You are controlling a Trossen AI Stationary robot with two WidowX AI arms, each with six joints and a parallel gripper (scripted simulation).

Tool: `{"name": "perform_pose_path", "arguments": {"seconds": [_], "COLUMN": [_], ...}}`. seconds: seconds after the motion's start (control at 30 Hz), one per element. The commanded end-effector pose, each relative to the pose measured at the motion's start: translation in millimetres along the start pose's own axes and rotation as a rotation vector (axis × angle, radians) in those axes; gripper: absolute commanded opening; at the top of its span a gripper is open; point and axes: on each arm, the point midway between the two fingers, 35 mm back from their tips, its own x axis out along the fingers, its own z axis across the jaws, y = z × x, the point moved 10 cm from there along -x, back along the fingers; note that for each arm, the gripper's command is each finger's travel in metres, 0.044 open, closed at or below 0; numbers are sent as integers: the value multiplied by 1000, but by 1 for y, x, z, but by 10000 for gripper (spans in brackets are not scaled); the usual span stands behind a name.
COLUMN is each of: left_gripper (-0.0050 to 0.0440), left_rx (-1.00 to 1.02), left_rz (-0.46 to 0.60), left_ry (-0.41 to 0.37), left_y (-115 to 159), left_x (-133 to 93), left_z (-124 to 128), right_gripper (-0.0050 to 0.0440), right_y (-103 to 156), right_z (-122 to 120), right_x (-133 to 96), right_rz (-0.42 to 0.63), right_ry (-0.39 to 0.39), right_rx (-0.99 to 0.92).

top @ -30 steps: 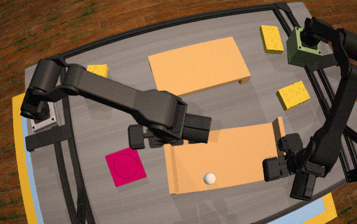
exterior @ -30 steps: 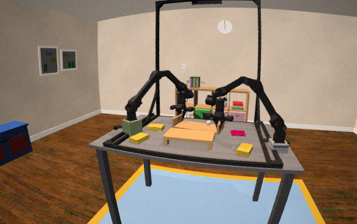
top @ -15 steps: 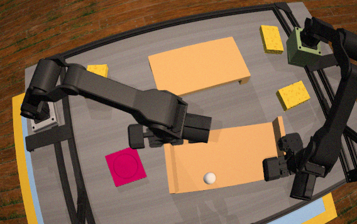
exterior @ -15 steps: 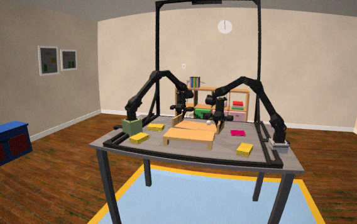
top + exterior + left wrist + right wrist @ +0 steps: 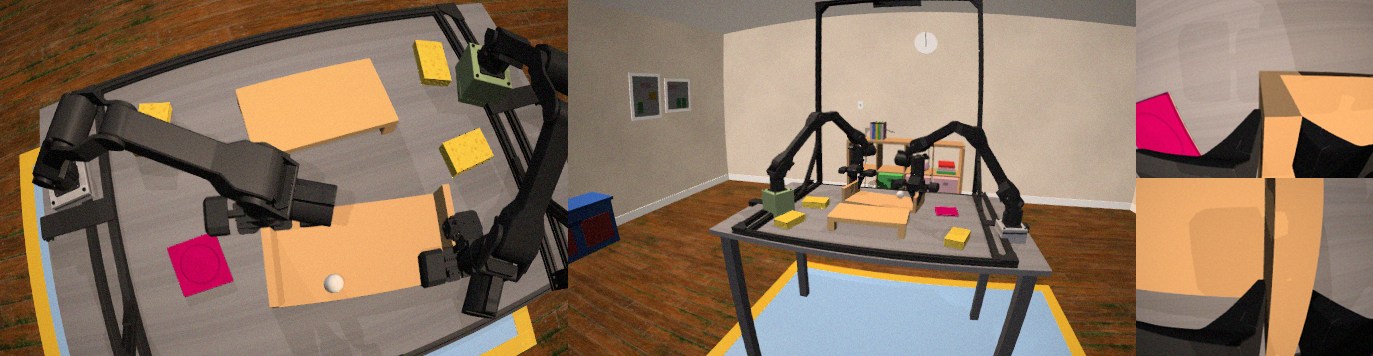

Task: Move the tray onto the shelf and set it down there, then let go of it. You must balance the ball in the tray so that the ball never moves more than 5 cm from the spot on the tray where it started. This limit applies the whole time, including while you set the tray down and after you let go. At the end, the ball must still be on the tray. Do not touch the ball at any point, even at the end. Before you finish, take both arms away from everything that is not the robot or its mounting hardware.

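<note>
Top view, left arm [image 5: 170, 145] [image 5: 990, 167] partly hiding tray [image 5: 360, 250] [image 5: 873, 199] [image 5: 1331, 95] [image 5: 1215, 198]; left claw [image 5: 267, 220] [image 5: 914, 194] [image 5: 1280, 115], right claw [image 5: 448, 243] [image 5: 854, 182] [image 5: 1289, 285] gripping end walls [image 5: 273, 272] [image 5: 849, 191] [image 5: 1281, 145] [image 5: 1299, 249].

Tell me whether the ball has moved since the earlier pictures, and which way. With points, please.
No. Against the fixed shelf [image 5: 315, 105] [image 5: 868, 214], the ball [image 5: 334, 283] [image 5: 900, 194] shows no visible shift in the top view.
</note>
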Motion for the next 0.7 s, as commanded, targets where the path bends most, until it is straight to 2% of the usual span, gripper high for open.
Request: {"name": "perform_pose_path", "arguments": {"seconds": [0.0, 0.67], "left_gripper": [20, 20], "left_rx": [1, 1], "left_rz": [16, 19], "left_ry": [2, 3], "left_y": [-1, -1], "left_x": [-8, -14], "left_z": [0, 0], "right_gripper": [20, 20], "right_y": [-1, -1], "right_z": [0, 0], "right_x": [-13, -19], "right_rz": [18, 21], "right_ry": [1, 2], "right_rx": [1, 1]}}
